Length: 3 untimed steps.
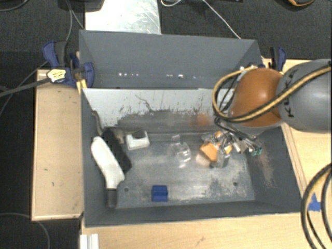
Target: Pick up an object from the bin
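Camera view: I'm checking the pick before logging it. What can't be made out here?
Gripper: the orange cover hides its top; whether it holds the orange piece beside it cannot be told.
Clear thing mid-bin: see-through, its shape is unclear.
Black bar at left: partly under the white thing.

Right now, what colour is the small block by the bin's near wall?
The block is blue, best seen in the camera view.

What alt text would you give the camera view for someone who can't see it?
The arm's gripper is low in the grey bin, right of centre, next to a small orange piece. A clear plastic thing, white block, white-and-black tool and blue block lie leftward.
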Each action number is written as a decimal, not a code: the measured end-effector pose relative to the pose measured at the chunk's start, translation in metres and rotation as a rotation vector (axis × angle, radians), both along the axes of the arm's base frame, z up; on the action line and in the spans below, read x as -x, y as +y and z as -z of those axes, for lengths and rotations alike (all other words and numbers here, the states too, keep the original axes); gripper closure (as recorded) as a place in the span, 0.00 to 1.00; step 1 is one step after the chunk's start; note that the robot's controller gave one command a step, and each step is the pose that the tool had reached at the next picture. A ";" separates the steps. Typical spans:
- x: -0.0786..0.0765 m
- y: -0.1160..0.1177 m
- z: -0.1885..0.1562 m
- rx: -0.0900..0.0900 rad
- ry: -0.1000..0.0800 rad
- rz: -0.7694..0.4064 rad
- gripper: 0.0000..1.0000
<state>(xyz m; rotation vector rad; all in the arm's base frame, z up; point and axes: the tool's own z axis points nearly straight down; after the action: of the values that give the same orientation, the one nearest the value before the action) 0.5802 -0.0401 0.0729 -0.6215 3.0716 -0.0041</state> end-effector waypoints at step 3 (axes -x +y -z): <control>0.003 0.001 -0.031 -0.002 0.007 0.002 1.00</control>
<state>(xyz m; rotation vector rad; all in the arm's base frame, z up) 0.5768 -0.0395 0.1043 -0.6203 3.0789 0.0011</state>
